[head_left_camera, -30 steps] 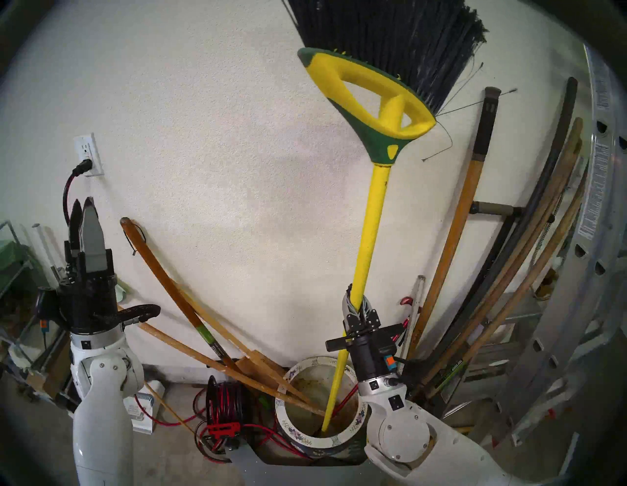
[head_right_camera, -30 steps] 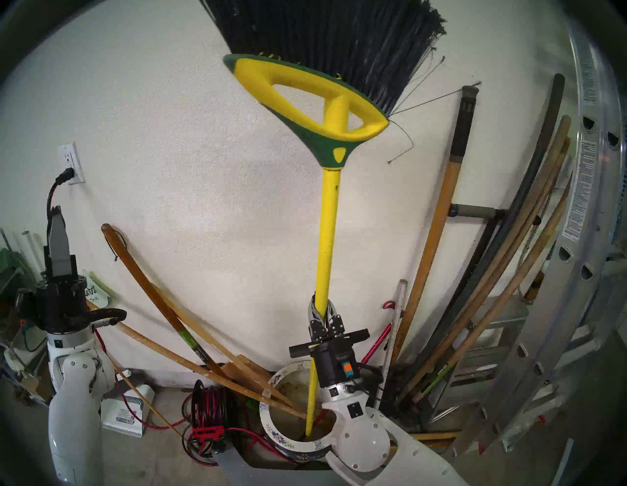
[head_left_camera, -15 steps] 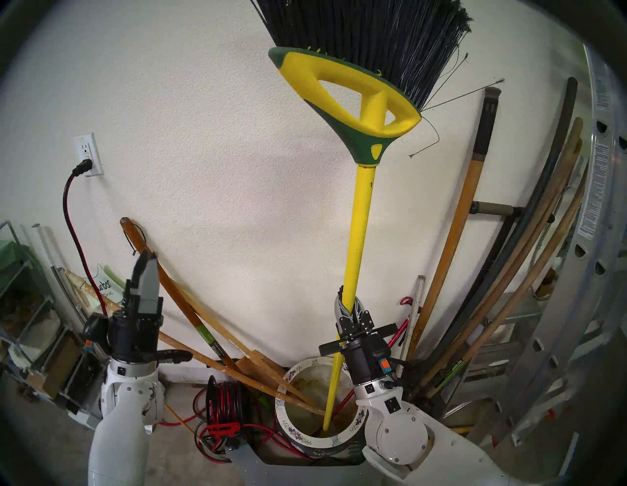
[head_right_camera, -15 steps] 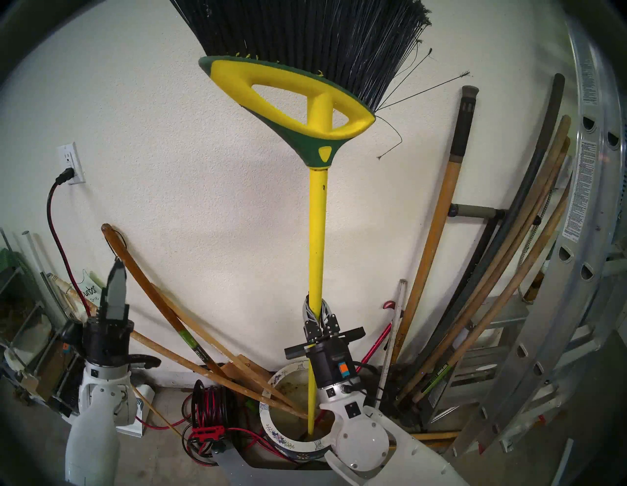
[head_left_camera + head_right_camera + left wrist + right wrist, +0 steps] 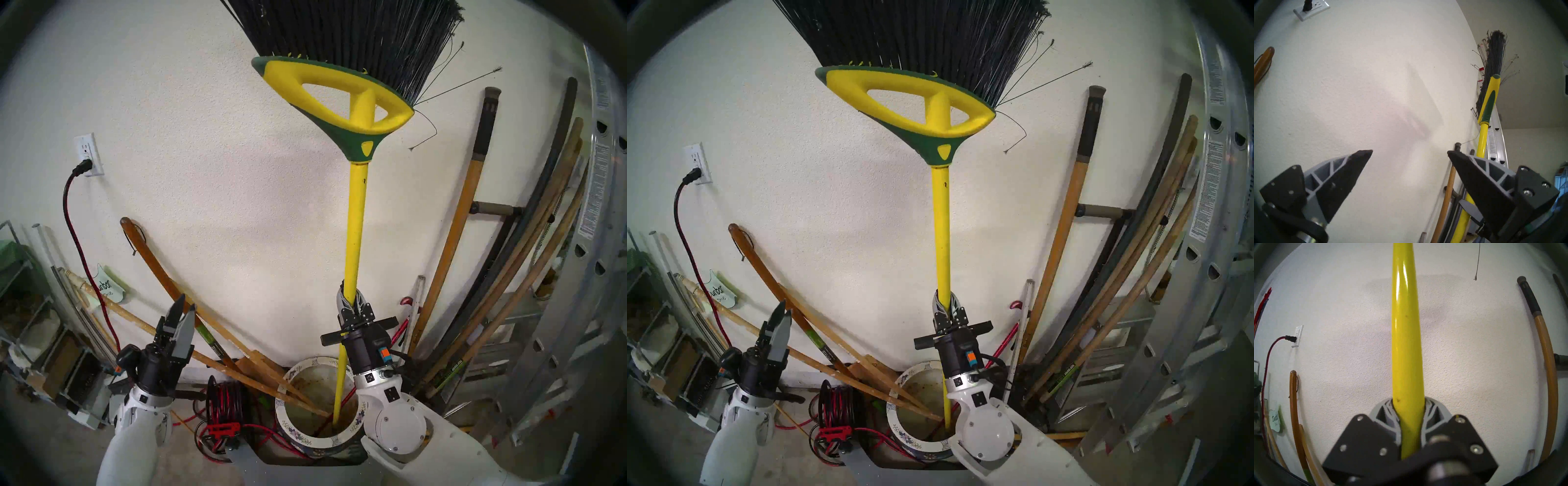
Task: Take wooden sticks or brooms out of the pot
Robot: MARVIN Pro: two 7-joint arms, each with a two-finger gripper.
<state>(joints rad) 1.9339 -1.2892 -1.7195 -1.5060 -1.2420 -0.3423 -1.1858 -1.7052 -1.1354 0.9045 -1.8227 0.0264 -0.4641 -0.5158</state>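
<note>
One broom (image 5: 355, 220) stands near-upright, bristles uppermost, its yellow pole running down into the pot (image 5: 284, 415), where the pole's lower end sits inside the rust-stained interior toward the right side. The yellow-and-green head is high against the white wall (image 5: 203, 169), black bristles fanned above it. The right gripper (image 5: 350, 298) is clamped on the yellow pole above the pot's rim, its grey ribbed fingers (image 5: 1432, 410) bent around the pole on both sides, as the right wrist view confirms. The pot, with a white flowered rim, rests on the floor at the wall's foot. Several wooden sticks (image 5: 244, 370) also have their lower ends in the pot and lean out to the left against the wall; a thin red cane lies in it as well. The left gripper (image 5: 186, 307) is well apart from the broom, to the left, pointing up at a slant, its jaws spread wide and holding nothing; its tips appear in front of the leaning sticks, contact not determinable. A red-and-black cable reel (image 5: 225, 404) sits just left of the pot. An orange-tan pole (image 5: 454, 230) with a black end, further handles and an aluminium ladder (image 5: 576, 305) lean at the right. A red cord is plugged into a wall outlet (image 5: 87, 154) at upper left.
</note>
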